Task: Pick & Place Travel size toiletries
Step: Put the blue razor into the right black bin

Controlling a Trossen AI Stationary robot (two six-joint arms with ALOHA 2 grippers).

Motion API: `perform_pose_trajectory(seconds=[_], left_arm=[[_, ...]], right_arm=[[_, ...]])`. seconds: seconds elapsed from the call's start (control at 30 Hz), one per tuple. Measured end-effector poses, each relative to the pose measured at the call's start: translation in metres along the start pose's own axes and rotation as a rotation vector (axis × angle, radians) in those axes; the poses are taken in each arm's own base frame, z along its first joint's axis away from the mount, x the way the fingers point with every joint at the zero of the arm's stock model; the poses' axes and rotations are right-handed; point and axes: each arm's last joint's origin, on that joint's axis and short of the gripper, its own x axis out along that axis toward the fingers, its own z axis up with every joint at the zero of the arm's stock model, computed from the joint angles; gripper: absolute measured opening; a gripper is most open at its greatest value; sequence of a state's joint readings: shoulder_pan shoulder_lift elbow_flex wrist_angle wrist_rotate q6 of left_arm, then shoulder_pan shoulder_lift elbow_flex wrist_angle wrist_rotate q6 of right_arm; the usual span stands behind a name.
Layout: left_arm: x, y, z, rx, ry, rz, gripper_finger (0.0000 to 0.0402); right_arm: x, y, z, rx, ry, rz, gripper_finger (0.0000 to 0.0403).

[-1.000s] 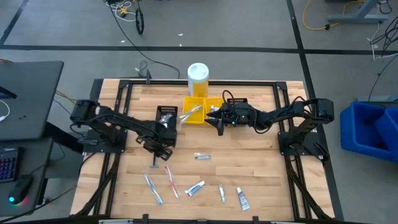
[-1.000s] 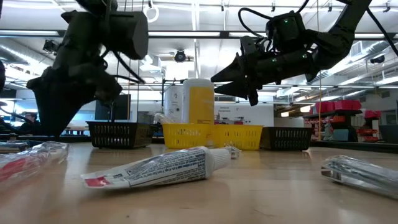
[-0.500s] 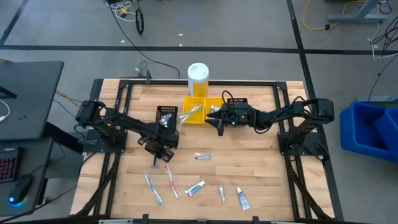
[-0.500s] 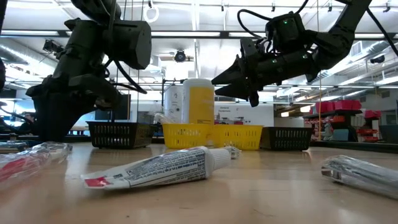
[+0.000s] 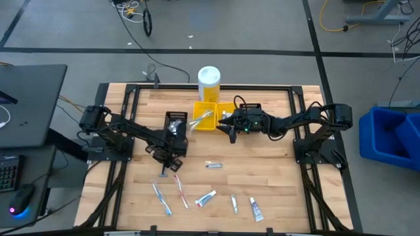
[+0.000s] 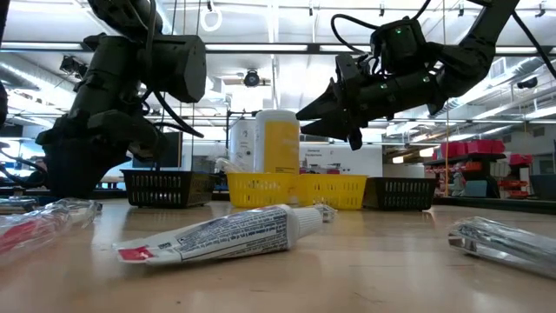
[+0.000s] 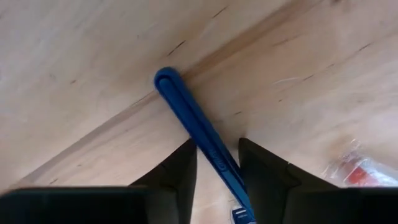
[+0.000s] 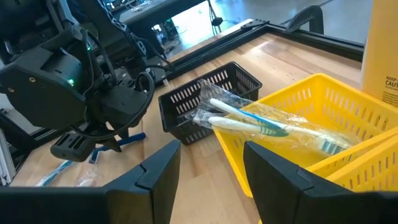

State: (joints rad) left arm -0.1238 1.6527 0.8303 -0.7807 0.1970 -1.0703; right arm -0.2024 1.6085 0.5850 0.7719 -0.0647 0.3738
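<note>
The yellow bin (image 8: 323, 118) holds bagged toothbrushes (image 8: 261, 121); the black bin (image 8: 211, 99) beside it looks empty. Since a second ago the left gripper (image 7: 217, 165) has sunk to the table, its fingers narrowing around a blue razor (image 7: 196, 127), not visibly clamped. The right gripper (image 8: 208, 165) hovers spread by the yellow bin. Tubes (image 5: 205, 197) and brushes (image 5: 161, 198) lie scattered on the near table (image 5: 275, 164).

A wrapped toothbrush (image 8: 261, 121) lay across the yellow bin (image 8: 336, 134) rim, touching the black bin (image 8: 208, 93); the left gripper (image 8: 93, 146) hung beyond.
</note>
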Motion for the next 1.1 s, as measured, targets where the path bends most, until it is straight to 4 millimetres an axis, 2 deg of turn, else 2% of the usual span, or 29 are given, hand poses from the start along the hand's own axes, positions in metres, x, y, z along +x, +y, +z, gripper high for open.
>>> perform_pose_trajectory(seconds=[0.2,0.3,0.47,0.6,0.73,0.9,1.1], left_arm=[[-0.001,-0.001,0.0,0.027,-0.009,0.0,0.0056],[-0.006,-0.01,0.0,0.101,-0.054,-0.009,0.0037],[-0.028,-0.034,0.001,0.299,-0.187,-0.036,0.0039],[-0.054,-0.055,0.005,0.427,-0.271,-0.105,0.0051],[-0.08,-0.07,0.01,0.516,-0.415,-0.111,0.0041],[-0.103,-0.085,0.016,0.627,-0.628,-0.104,0.0041],[-0.111,-0.095,0.022,0.718,-0.73,-0.193,0.0049]], right_arm=[[0.0,0.0,-0.001,-0.049,0.006,0.0,0.0182],[0.0,0.001,-0.001,-0.068,0.015,0.025,0.0181],[0.0,0.012,-0.006,-0.206,0.056,0.155,0.0179],[0.0,0.031,-0.013,-0.381,0.048,0.199,0.0179],[-0.002,0.051,-0.022,-0.554,0.04,0.246,0.0178],[-0.003,0.061,-0.025,-0.523,0.029,0.27,0.0176],[-0.003,0.062,-0.023,-0.394,0.03,0.293,0.0175]])
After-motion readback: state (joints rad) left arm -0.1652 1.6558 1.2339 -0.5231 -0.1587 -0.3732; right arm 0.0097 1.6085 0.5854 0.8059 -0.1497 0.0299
